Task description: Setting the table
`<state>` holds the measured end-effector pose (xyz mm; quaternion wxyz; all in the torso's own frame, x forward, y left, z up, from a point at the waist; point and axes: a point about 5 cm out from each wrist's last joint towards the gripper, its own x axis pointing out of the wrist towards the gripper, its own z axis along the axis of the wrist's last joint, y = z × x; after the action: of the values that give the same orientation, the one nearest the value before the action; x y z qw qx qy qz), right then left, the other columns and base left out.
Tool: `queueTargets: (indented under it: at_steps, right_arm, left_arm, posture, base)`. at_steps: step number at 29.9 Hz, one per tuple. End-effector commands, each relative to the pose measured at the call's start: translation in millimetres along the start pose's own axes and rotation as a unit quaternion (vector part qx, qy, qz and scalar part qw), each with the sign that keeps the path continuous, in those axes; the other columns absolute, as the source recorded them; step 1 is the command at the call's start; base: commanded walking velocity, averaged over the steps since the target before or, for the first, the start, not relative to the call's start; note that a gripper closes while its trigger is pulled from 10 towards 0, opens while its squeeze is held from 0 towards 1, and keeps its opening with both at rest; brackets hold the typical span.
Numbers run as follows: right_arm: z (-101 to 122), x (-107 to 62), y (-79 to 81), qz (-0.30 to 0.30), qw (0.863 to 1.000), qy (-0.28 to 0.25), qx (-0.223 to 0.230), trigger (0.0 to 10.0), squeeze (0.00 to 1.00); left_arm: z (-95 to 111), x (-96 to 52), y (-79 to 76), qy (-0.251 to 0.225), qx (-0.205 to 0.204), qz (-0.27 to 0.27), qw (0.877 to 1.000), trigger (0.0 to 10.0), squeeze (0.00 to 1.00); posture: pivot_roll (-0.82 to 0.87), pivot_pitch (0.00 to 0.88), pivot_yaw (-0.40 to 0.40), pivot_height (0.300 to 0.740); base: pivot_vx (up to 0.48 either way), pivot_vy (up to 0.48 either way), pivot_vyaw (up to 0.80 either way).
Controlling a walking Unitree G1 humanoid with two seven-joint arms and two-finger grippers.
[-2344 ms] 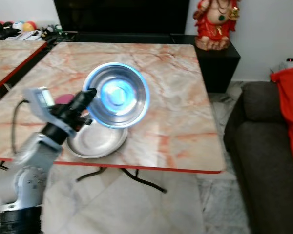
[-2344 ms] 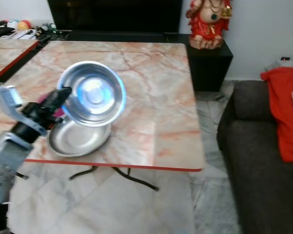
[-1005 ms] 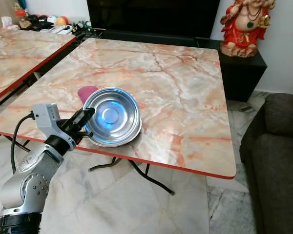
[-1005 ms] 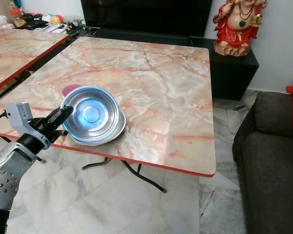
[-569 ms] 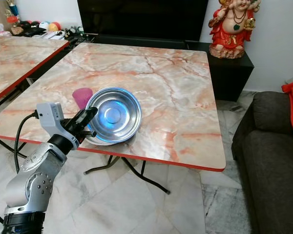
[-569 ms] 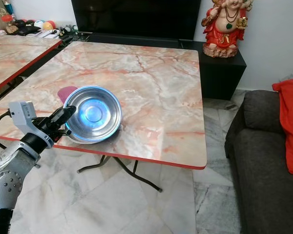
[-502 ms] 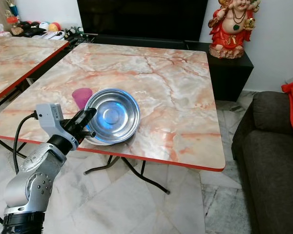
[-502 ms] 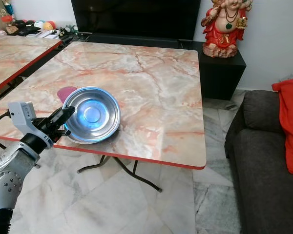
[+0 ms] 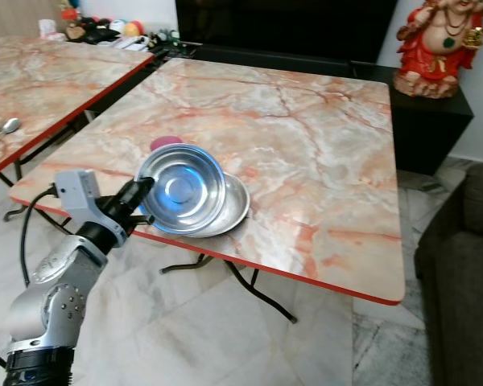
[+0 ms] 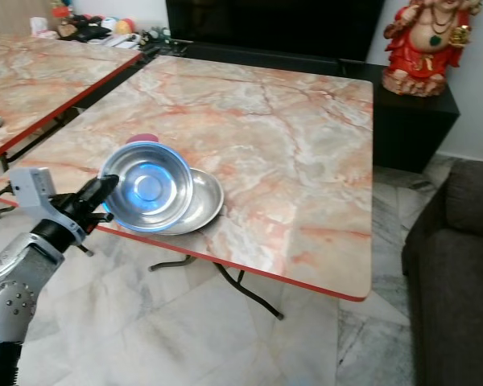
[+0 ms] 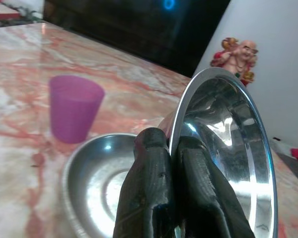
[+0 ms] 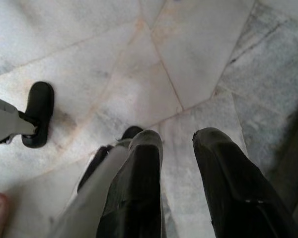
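Left pincer [image 9: 142, 190]: at the near left corner of the counter [image 9: 306, 145], fingers [image 11: 154, 198] pressed onto the rim of a steel bowl [image 9: 181, 187], one finger inside the rim and one outside, as the left wrist view shows. Bowl held tilted, mouth facing up and toward the robot, raised off the counter.

Steel plate [image 9: 229, 211]: flat on the counter, directly under and partly behind the bowl, close to the red front edge. In the left wrist view the plate [image 11: 97, 183] lies below the held bowl [image 11: 228, 158]; whether the bowl's lower rim touches it cannot be told.

Purple cup [image 11: 73, 108]: upright on the counter just beyond the plate, near it but apart; in the left eye view a sliver of it [image 9: 166, 143] shows behind the bowl's rim.

Right pincer [image 12: 181, 168]: hangs idle, pointed at the marble floor [image 12: 198, 54], fingers spread with nothing between them.

Surroundings: second counter [image 9: 40, 88] to the left, apart from the first; red statue [image 9: 439, 48] on a dark cabinet at the far right corner.

Progress, as judged: plate and cup are laid at one place; the bowl is in hand and not yet set down. Remaining for this place: lower the bowl onto the counter or plate and release. No cutlery is seen at this place, and the other sides of the counter carry nothing, so most of the setting appears to be left.
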<state>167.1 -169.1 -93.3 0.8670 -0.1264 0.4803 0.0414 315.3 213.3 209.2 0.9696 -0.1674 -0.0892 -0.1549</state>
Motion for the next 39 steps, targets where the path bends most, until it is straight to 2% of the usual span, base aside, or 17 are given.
queueTargets:
  at_steps: [1, 4, 21, 26, 27, 28, 29, 30, 31, 32, 34, 39]
  right_arm:
    - [-5.3, -0.8, 3.0, 0.004, 1.000, 0.011, 0.006, 10.0, 0.00]
    - [-5.2, -0.7, 3.0, 0.004, 1.000, 0.011, 0.006, 10.0, 0.00]
    - [-5.1, -0.7, 3.0, 0.006, 1.000, 0.011, 0.004, 10.0, 0.00]
    - [-4.9, -0.7, 3.0, 0.005, 1.000, 0.010, 0.005, 10.0, 0.00]
    - [-5.0, -0.7, 3.0, 0.005, 1.000, 0.010, 0.005, 10.0, 0.00]
    - [-4.9, -0.7, 2.7, 0.005, 1.000, 0.011, 0.004, 10.0, 0.00]
    - [-4.9, -0.7, 2.7, 0.005, 1.000, 0.011, 0.004, 10.0, 0.00]
    - [-4.9, -0.7, 2.7, 0.005, 1.000, 0.011, 0.004, 10.0, 0.00]
    - [-4.9, -0.7, 2.7, 0.005, 1.000, 0.011, 0.004, 10.0, 0.00]
    - [-4.8, -0.7, 2.8, 0.005, 1.000, 0.011, 0.005, 10.0, 0.00]
    - [-5.0, -0.7, 2.7, 0.005, 1.000, 0.011, 0.005, 10.0, 0.00]
    - [-5.0, -0.7, 2.5, 0.005, 1.000, 0.011, 0.004, 10.0, 0.00]
  left_arm:
    - [9.2, 1.5, -3.4, -0.015, 0.006, -0.015, 1.000, 10.0, 0.00]
    - [10.3, 1.4, -7.2, -0.017, 0.004, -0.032, 0.999, 10.0, 0.00]
    - [10.8, 1.0, -8.9, -0.020, 0.006, -0.034, 0.999, 10.0, 0.00]
    - [13.8, 0.1, -10.6, -0.022, 0.003, -0.046, 0.999, 10.0, 0.00]
    - [14.9, -1.6, -9.9, -0.012, 0.003, -0.056, 0.998, 10.0, 0.00]
    - [17.7, -6.1, -15.3, 0.007, -0.023, -0.102, 0.994, 10.0, 0.00]
    - [17.7, -6.1, -15.3, 0.007, -0.023, -0.102, 0.994, 10.0, 0.00]
    - [18.7, -8.3, -18.9, 0.016, -0.033, -0.125, 0.992, 10.0, 0.00]
    - [19.9, -13.5, -24.7, 0.033, -0.028, -0.162, 0.986, 10.0, 0.00]
    - [21.3, -17.1, -24.7, 0.041, -0.023, -0.174, 0.984, 10.0, 0.00]
    - [27.1, -25.3, -20.8, 0.053, -0.023, -0.192, 0.980, 10.0, 0.00]
    - [34.1, -34.0, -12.9, 0.065, -0.011, -0.193, 0.979, 10.0, 0.00]
  posture:
    - [0.06, 0.120, 0.007, 0.740]
    - [0.06, 0.120, 0.007, 0.740]
    - [0.06, 0.121, 0.006, 0.740]
    - [0.06, 0.122, 0.006, 0.740]
    - [0.06, 0.122, 0.006, 0.740]
    - [0.06, 0.123, 0.007, 0.740]
    - [0.06, 0.123, 0.007, 0.740]
    - [0.06, 0.123, 0.007, 0.740]
    - [0.06, 0.125, 0.009, 0.740]
    - [0.06, 0.125, 0.009, 0.740]
    - [0.06, 0.126, 0.010, 0.740]
    - [0.07, 0.128, 0.009, 0.740]
  base:
    - [0.247, 0.000, 0.00]
    - [0.254, 0.000, 0.00]
    - [0.375, 0.000, 0.00]
    - [0.058, 0.000, 0.00]
    - [0.000, 0.000, 0.00]
    - [0.000, 0.000, 0.00]
    - [0.000, 0.000, 0.00]
    - [0.000, 0.000, 0.00]
    - [0.000, 0.000, 0.00]
    - [0.000, 0.000, 0.00]
    - [0.000, 0.000, 0.00]
    - [0.000, 0.000, 0.00]
